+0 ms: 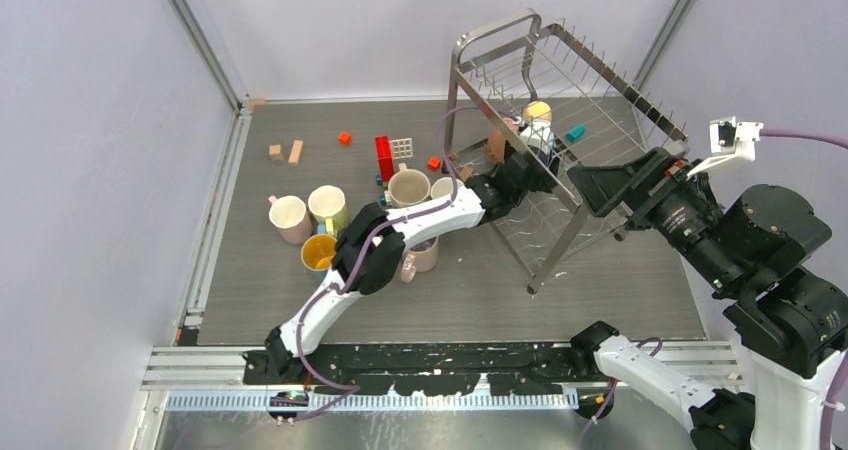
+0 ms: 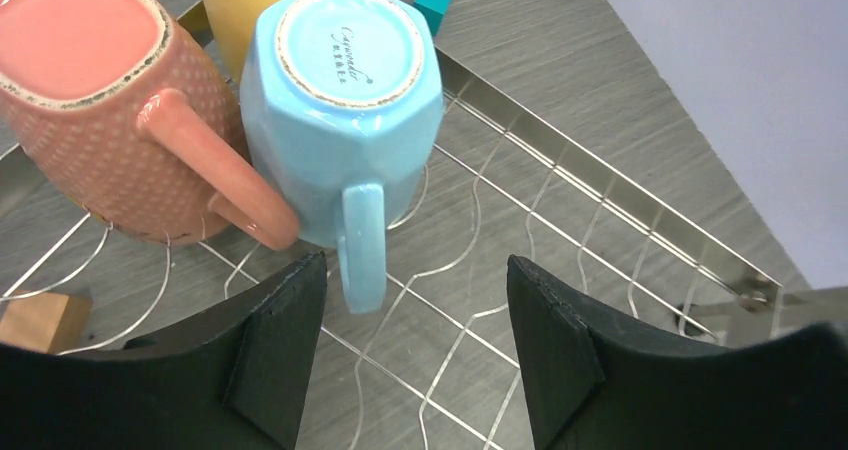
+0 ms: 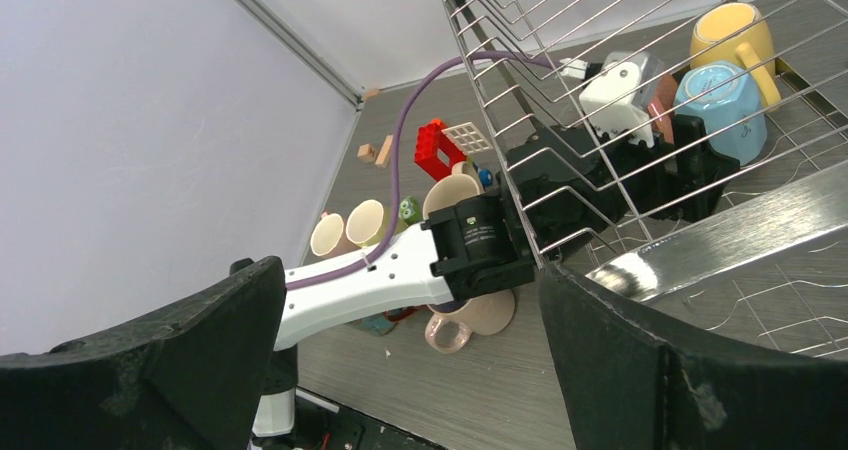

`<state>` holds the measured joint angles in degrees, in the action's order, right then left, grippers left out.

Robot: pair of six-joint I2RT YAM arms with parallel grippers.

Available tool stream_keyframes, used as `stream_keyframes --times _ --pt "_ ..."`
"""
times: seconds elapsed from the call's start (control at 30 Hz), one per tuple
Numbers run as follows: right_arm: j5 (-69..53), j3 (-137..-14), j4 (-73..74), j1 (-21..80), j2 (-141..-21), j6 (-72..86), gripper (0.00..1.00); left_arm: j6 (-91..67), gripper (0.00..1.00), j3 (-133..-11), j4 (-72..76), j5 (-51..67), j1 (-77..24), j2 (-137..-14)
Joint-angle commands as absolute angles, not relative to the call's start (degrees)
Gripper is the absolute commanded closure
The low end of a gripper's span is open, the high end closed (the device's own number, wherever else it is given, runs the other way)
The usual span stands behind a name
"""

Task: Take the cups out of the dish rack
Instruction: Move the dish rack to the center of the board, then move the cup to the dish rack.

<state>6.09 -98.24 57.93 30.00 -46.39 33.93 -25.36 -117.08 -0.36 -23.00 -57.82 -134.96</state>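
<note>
The silver wire dish rack [image 1: 610, 90] stands at the back right. On its lower tier sit an upturned light blue mug [image 2: 345, 100], a pink mug [image 2: 100, 120] and a yellow mug [image 2: 240, 10]. My left gripper [image 2: 415, 270] is open inside the rack. The blue mug's handle [image 2: 362, 245] reaches between the fingers, close to the left finger [image 2: 275, 350]. My right gripper [image 1: 600, 188] is open and empty beside the rack's front right. Several mugs stand on the table, among them beige [image 1: 290, 218], pale yellow [image 1: 327, 207] and mustard [image 1: 319, 253].
Toy blocks lie behind the mugs: red [image 1: 384, 156], orange [image 1: 344, 138], wooden [image 1: 286, 152]. A teal block [image 1: 575, 132] lies just outside the rack. A pink mug [image 3: 470, 315] lies under my left arm. Walls close in the left, back and right.
</note>
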Motion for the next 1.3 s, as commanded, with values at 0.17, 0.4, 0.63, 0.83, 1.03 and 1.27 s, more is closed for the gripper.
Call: stream_keyframes --times 0.17,0.4,0.63,0.83,1.03,1.27 --pt "5.9 -99.8 56.6 30.0 -47.5 32.6 0.0 -21.2 0.35 -125.9 -1.6 -26.0 -56.5 -141.3" --pt "5.9 -99.1 56.0 30.0 -47.8 32.4 0.0 -21.4 0.42 -127.4 -2.0 -24.8 -55.9 -143.4" --pt "5.6 -99.0 55.7 30.0 -48.4 32.3 0.0 -21.6 0.49 -128.8 -2.4 -24.5 -55.4 -144.9" --pt "5.5 -99.0 55.8 30.0 -48.7 32.1 0.0 -21.6 0.52 -131.4 -3.9 -24.3 -55.3 -146.5" --pt "5.4 -99.6 56.1 30.0 -48.9 32.0 0.0 -21.5 0.53 -132.2 -4.1 -24.3 -55.2 -147.3" --pt "5.4 -100.1 56.3 30.0 -48.8 32.0 0.0 -21.4 0.74 -130.4 -3.4 -22.7 -55.3 -145.7"
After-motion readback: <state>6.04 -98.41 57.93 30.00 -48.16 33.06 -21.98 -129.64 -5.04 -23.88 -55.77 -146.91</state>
